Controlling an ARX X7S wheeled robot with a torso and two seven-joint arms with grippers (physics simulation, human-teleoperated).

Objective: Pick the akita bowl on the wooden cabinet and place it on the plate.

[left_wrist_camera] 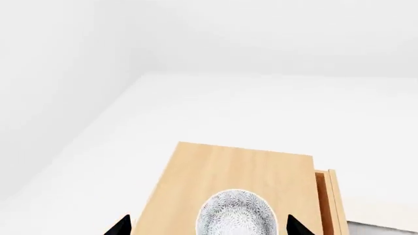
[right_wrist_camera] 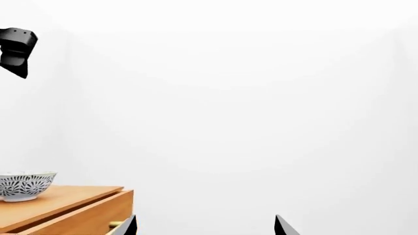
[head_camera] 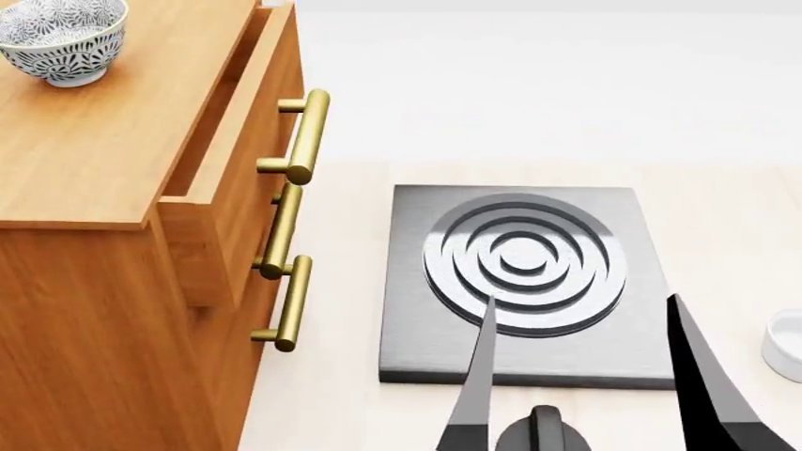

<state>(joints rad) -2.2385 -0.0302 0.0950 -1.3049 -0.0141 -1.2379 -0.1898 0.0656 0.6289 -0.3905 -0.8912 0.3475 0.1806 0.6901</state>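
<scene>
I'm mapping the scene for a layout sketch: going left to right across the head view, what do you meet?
akita bowl → wooden cabinet with brass handles → grey square burner → right claw → white cup at the edge.

The wooden cabinet (head_camera: pixel 113 141) shows smooth, matt orange-brown wood grain with glossy brass bar handles (head_camera: pixel 304 137), the akita bowl (head_camera: pixel 63 39) on top of it looks like glazed ceramic, and the burner (head_camera: pixel 520 282) beside the cabinet looks like brushed grey metal.
</scene>
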